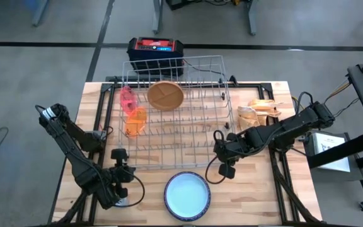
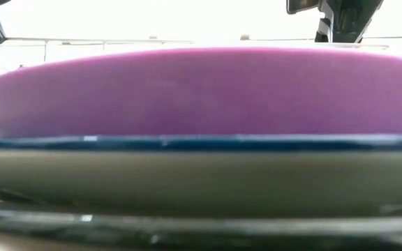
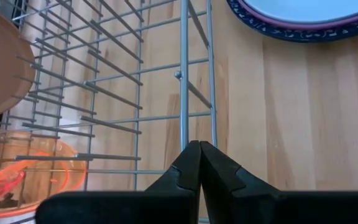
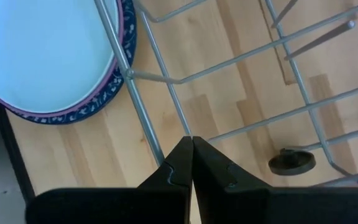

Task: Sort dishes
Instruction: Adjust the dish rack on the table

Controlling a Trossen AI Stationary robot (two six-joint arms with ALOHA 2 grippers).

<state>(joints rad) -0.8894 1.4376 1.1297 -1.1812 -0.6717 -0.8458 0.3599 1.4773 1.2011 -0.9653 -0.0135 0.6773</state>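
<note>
1. From the high view I see the wire rack (image 1: 178, 113) in the middle of the wooden table (image 1: 257, 195). A brown divided plate (image 1: 165, 95) stands in the rack's far part, with a pink cup (image 1: 127, 98) and an orange cup (image 1: 135, 121) at its left end. A stack of plates (image 1: 186, 195), white on top with a purple and a blue speckled rim showing around it, sits at the near edge, just outside the rack. My left gripper (image 1: 120, 165) is near the rack's near left corner, my right gripper (image 1: 219, 144) at its near right side. Wooden pieces (image 1: 261, 110) lie to the right of the rack, and a dark box (image 1: 155, 53) stands behind it.

2. The low view is almost filled by the stack, seen edge on: the purple plate (image 2: 201, 90) over a blue rim (image 2: 201, 143).

3. In the left wrist view my fingers (image 3: 188, 171) are pressed together, holding nothing, pointed at the rack wires; the orange cup and the stack show beyond.

4. In the right wrist view my fingers (image 4: 180, 165) are likewise together and empty, over the rack's edge wire, with the stack just beside it.
</note>
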